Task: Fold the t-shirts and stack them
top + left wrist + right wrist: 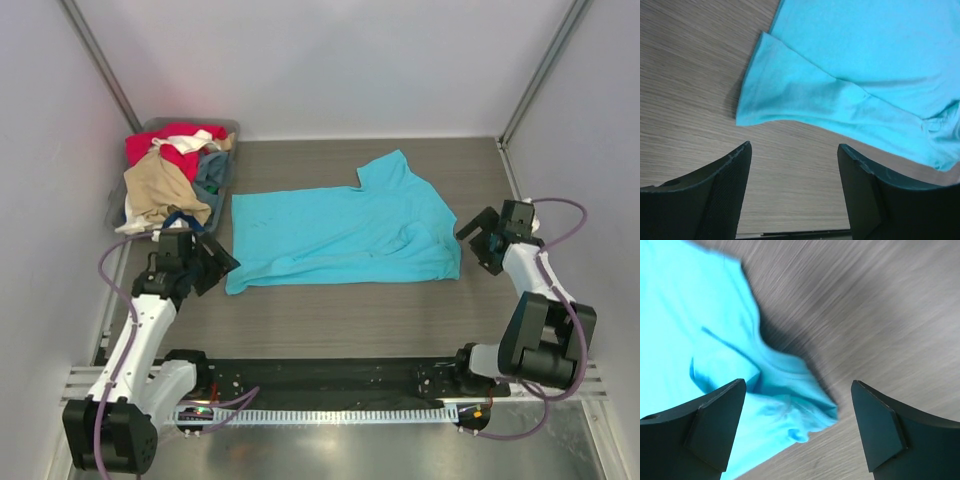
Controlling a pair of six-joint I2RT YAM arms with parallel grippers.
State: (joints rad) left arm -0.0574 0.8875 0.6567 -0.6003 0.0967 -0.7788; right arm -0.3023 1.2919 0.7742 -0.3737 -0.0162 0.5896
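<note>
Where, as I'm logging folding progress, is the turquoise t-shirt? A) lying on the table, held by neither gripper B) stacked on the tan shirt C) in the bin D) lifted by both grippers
A: the turquoise t-shirt lies on the table, the left gripper and right gripper open beside it.

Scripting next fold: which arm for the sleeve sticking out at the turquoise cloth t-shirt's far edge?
Right, probably. The right gripper sits open at the shoulder end of the turquoise cloth t-shirt, nearer that far sleeve; the open left gripper is at the hem corner.
</note>
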